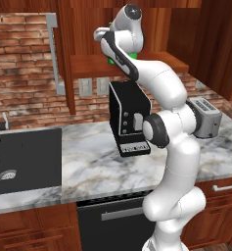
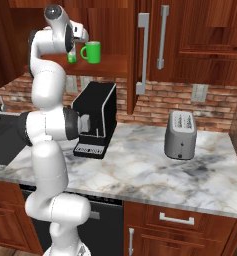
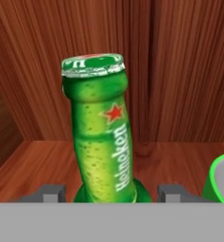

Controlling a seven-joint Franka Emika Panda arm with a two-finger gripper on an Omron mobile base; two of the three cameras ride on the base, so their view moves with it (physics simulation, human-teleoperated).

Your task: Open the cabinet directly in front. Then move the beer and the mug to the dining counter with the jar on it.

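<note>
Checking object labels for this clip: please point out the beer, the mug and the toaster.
beer (image 3: 101, 137): hand view, on the neck beside the red star.
mug (image 2: 92, 52): right base view, middle of its green wall, on the cabinet shelf.
toaster (image 2: 180, 135): right base view, on its grey front face.

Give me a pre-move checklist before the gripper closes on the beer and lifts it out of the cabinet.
1. Cabinet door swung open: ok.
2. Beer upright on the shelf: ok.
3. Beer centred between the fingertips of the gripper: ok.
4. Gripper closed firmly on the beer: not yet; the fingertips stand apart from the glass.
5. Mug clear of the bottle: ok, it stands apart beside it.
6. Coffee machine below the shelf, clear of the lift path: cannot tell.
</note>
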